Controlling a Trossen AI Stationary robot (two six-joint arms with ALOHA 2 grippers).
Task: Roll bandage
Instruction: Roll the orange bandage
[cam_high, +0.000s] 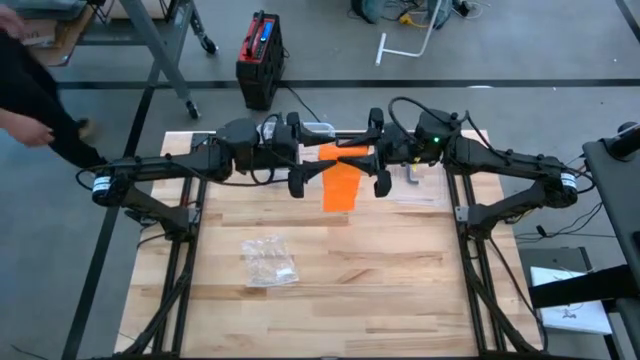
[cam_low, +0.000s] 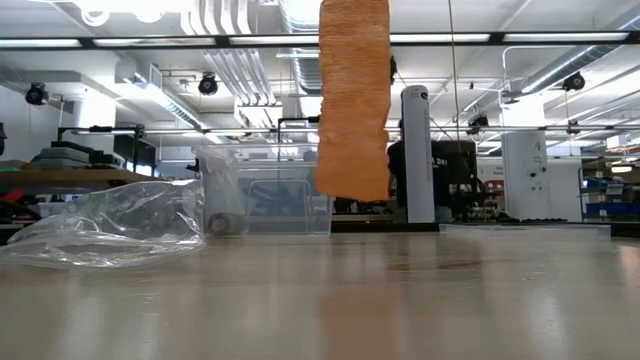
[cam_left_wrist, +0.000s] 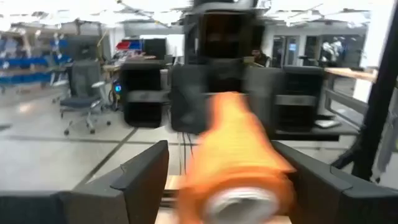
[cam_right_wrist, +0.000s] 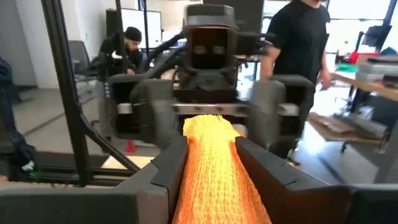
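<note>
Right gripper (cam_right_wrist: 211, 163) clamped on orange bandage (cam_right_wrist: 214, 174), held above table (cam_high: 400, 290); left gripper (cam_left_wrist: 227, 177) fingers apart around roll end. Only low view shows tail hanging clear of tabletop, plastic bag (cam_low: 115, 225) nearby.

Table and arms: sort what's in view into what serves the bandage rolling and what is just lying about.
In the job:
- orange bandage, hanging above the table
- right hand, shut on the bandage
- left hand, open around the bandage roll

Lying about:
- clear plastic bag
- white packet
</note>
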